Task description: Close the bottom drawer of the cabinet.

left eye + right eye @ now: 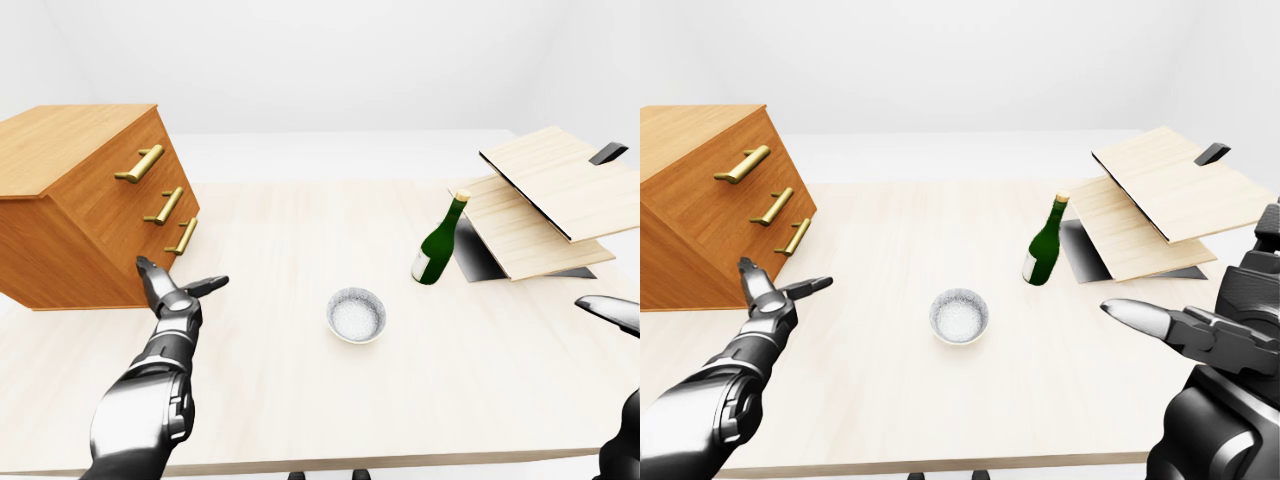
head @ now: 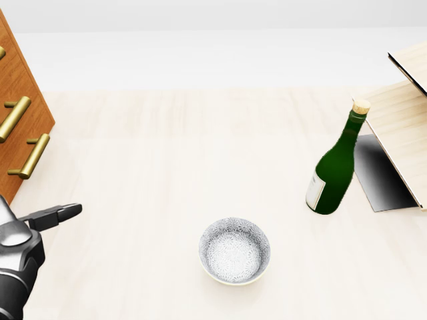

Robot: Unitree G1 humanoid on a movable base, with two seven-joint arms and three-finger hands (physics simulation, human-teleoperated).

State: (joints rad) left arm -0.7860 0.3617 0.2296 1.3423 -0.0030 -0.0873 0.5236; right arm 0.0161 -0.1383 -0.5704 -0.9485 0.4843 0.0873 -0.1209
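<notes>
Right hand (image 1: 1200,335): seen largest at the right-eye view's lower right, fingers spread, nothing held, kept aside as if in reserve. Left hand (image 1: 175,295): fingers splayed, empty, raised just below the cabinet (image 1: 85,205), apparently readied for a push. Bottom drawer (image 1: 178,245): located by its brass handle (image 1: 182,236), lowest of three, just above and slightly right of the left hand, apart from it; whether it stands ajar cannot be told. Bowl (image 1: 356,314) and green bottle (image 1: 439,241): set mid-table (image 1: 300,220), uninvolved.
</notes>
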